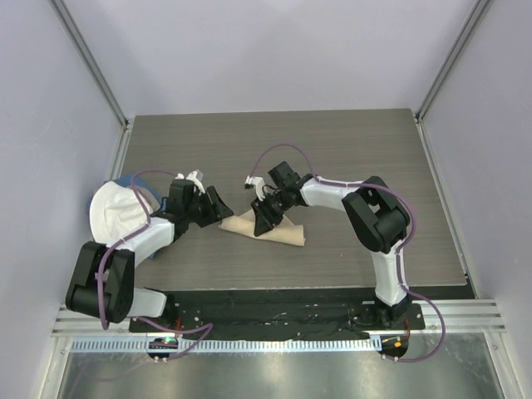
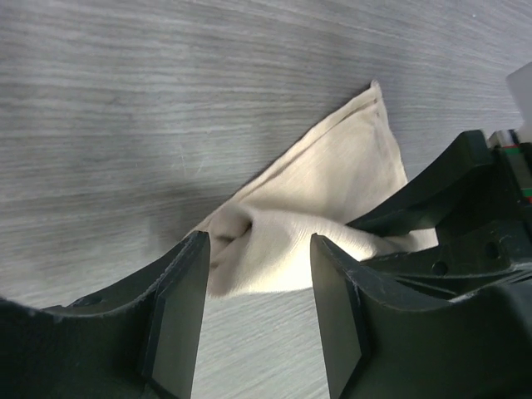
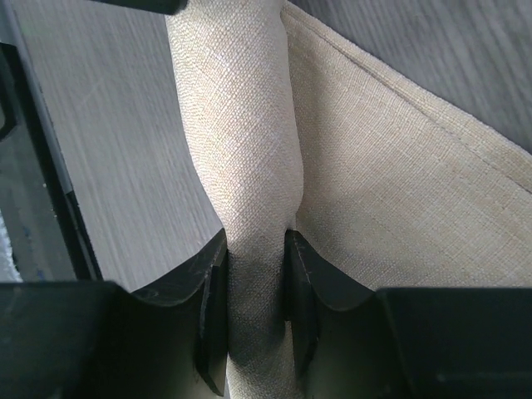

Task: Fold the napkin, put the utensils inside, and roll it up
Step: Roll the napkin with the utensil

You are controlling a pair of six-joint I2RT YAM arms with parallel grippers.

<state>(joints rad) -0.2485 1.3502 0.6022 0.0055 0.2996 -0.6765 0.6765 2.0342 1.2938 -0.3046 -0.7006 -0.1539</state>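
The beige napkin (image 1: pixel 287 230) lies folded and partly rolled on the dark table, between the two grippers. My right gripper (image 1: pixel 266 221) is shut on the rolled edge of the napkin (image 3: pixel 241 150); the flat part (image 3: pixel 399 183) spreads to its right. My left gripper (image 1: pixel 218 208) is open and empty, its jaws just short of the napkin's left end (image 2: pixel 307 224), above bare table. The right gripper's black body shows at the right of the left wrist view (image 2: pixel 465 216). The orange utensils are hidden or out of view.
A white bowl-like object (image 1: pixel 116 212) on a blue cloth (image 1: pixel 131 179) sits at the table's left edge by the left arm. Grey walls enclose the table (image 1: pixel 349 150) on three sides.
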